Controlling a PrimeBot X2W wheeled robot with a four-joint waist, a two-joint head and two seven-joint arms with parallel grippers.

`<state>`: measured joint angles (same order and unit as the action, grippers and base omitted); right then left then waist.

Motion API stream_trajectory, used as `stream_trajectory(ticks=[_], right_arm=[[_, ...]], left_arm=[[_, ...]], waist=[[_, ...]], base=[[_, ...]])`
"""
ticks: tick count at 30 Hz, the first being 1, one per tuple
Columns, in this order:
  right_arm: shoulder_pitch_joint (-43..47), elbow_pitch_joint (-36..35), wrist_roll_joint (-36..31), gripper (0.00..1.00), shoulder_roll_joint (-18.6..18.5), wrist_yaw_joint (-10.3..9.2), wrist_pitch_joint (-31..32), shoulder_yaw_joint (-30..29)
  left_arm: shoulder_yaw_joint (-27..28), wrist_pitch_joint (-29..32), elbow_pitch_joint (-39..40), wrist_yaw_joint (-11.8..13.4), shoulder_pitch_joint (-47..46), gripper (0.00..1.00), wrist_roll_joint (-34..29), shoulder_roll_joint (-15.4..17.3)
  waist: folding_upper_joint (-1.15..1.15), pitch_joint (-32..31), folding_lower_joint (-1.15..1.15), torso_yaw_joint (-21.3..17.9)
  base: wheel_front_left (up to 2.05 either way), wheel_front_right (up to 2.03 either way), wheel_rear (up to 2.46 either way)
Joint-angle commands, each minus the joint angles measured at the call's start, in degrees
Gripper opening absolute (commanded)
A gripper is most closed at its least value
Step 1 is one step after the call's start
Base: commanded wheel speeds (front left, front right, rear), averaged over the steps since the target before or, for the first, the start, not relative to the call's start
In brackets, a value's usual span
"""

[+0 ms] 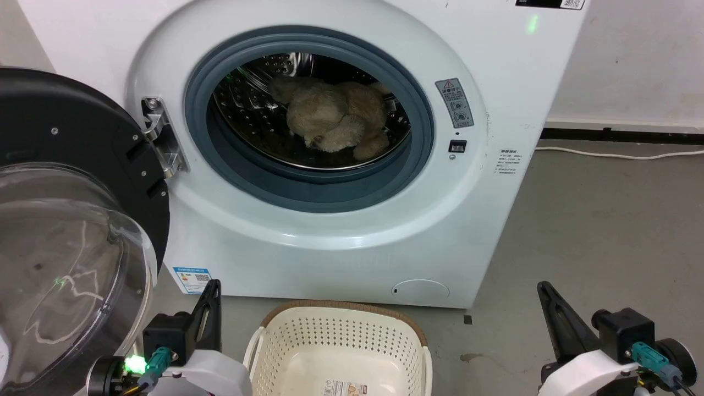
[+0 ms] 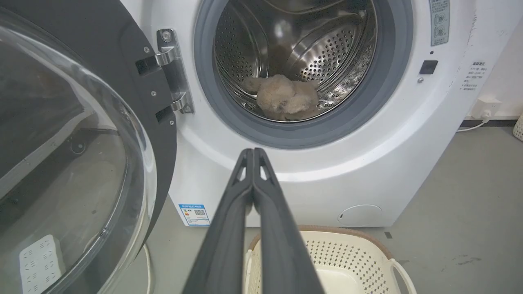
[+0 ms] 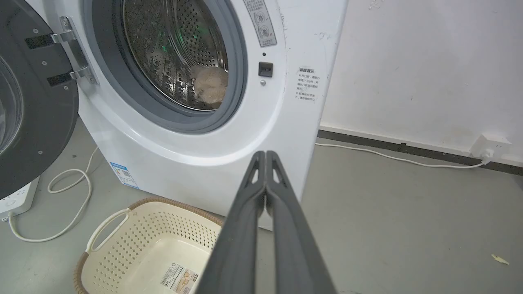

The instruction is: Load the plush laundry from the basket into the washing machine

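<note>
Head view looks down on the washing machine point(image 1: 308, 236), whose black-rimmed door point(image 1: 82, 165) stands swung wide open to the robot's left, its clear bubble facing the camera. Inside the grey seal point(image 1: 308, 187), the perforated steel drum point(image 1: 247, 104) holds the plush laundry point(image 1: 335, 124): a lumpy beige-tan bundle lying on the drum's lower part, wholly past the seal. The basket point(image 1: 341, 335) sits on the grey floor point(image 1: 594, 220) just in front of the machine, between the two arms. Its perforated walls and cream bottom are bare but for a printed label point(image 1: 345, 388).

Left wrist view shows the left gripper point(image 2: 253, 152) with its two dark fingers point(image 2: 229, 228) pressed together, tips touching and gripping nothing. They point at the white front panel below the opening. The plush lies above and beyond the tips, deep in the drum and well apart from them, while the basket's rim shows beneath the fingers at the bottom edge.

Right wrist view shows the right gripper point(image 3: 265, 154) likewise closed on nothing, tips meeting, aimed at the machine's right front corner. The plush is up and to the left of these fingers inside the drum, well apart. A white cable point(image 3: 69, 204) loops on the floor under the door.
</note>
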<state>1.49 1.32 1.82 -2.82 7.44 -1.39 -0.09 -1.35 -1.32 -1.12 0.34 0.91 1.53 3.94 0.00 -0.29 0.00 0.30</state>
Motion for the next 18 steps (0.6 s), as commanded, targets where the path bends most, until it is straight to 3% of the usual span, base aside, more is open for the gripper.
stream_trajectory(ticks=[1, 18], right_arm=[[-1.0, -0.6, -0.6, 0.0, -0.1, 0.04, 0.4, 0.0], [-1.5, -1.3, -1.8, 0.0, -0.1, 0.05, 1.4, 0.1]], left_arm=[[0.4, 0.3, 0.4, -0.2, -0.8, 0.0, -0.6, -0.4], [1.3, 1.3, 1.1, -0.3, -0.9, 0.0, -1.5, -1.1]], waist=[[0.0, 0.0, 0.0, 0.0], [0.0, 0.3, 0.0, -0.3]], base=[[0.0, 0.0, 0.0], [0.0, 0.0, 0.0]])
